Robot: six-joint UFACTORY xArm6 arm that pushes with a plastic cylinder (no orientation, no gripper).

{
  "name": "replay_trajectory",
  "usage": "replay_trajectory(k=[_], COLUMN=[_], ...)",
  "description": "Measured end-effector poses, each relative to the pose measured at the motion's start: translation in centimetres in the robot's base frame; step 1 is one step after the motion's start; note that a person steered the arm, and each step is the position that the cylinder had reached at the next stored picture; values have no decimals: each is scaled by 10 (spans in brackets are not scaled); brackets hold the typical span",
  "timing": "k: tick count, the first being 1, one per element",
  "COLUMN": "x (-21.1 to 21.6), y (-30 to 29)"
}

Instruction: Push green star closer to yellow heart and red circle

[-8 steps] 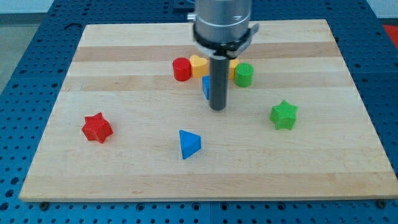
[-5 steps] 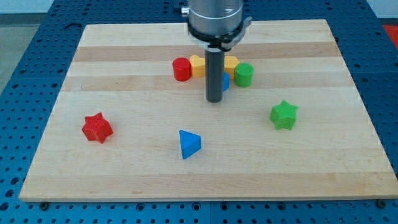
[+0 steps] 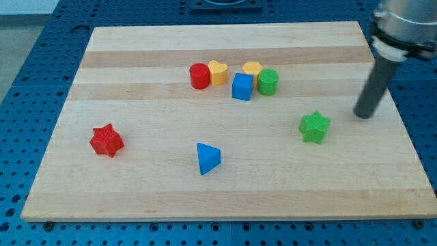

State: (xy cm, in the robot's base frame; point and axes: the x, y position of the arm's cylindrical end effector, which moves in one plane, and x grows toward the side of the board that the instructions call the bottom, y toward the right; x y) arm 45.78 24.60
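The green star (image 3: pixel 315 127) lies on the wooden board at the view's right of centre. The red circle (image 3: pixel 199 76) and the yellow heart (image 3: pixel 218 71) stand touching each other near the view's top centre, well to the left of the star. My tip (image 3: pixel 364 114) is on the board to the right of the green star and slightly higher in the view, a short gap away from it.
A blue cube (image 3: pixel 242 87), a yellow block (image 3: pixel 252 68) and a green cylinder (image 3: pixel 268 82) cluster just right of the heart. A blue triangle (image 3: pixel 207 158) lies at the lower centre and a red star (image 3: pixel 106 140) at the left. The board's right edge (image 3: pixel 403 123) is close to my tip.
My tip has moved from in front of the blue cube far to the view's right, past the green star. The blue cube now shows fully. The green star has shifted slightly.
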Motion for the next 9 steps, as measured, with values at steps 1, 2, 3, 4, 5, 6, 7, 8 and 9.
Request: replay_trajectory(k=[1, 2, 3, 4, 5, 6, 7, 8, 9], x=[22, 23, 16, 30, 61, 81, 64, 34, 51], y=[-22, -76, -113, -103, -103, -116, -146, -168, -156])
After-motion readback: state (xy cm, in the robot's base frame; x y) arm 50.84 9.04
